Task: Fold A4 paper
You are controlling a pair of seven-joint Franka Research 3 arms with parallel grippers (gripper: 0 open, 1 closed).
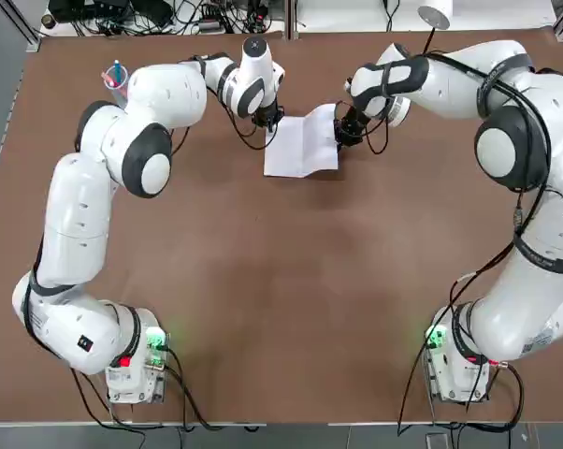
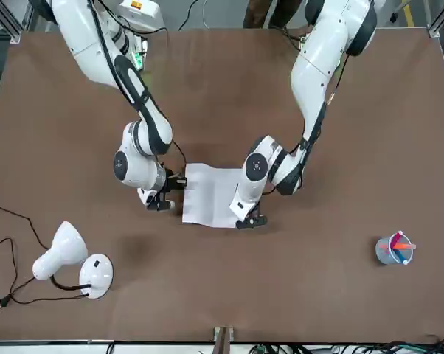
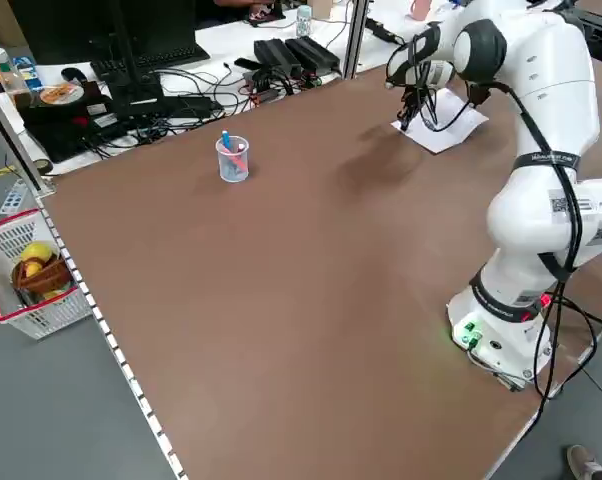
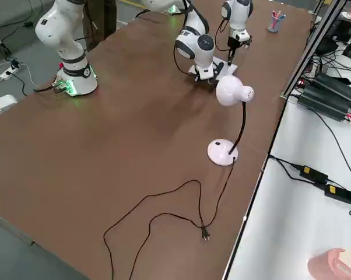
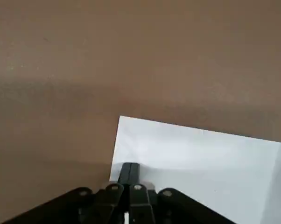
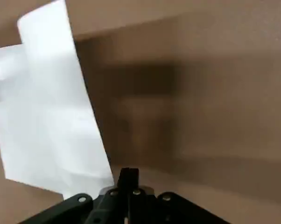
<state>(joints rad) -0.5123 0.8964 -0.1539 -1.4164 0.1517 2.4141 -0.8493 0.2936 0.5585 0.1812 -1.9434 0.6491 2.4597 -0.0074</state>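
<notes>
On the worktop [image 1: 235, 309], my left tool [image 5: 129, 173], pressed together, sits at one edge of the A4 paper [image 2: 207, 195], probably steadying it while my right tool [image 6: 129, 177], also closed, works the lifted flap's edge.

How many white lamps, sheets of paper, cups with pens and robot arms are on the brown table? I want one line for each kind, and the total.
White lamps: 1
Sheets of paper: 1
Cups with pens: 1
Robot arms: 2
Total: 5
</notes>
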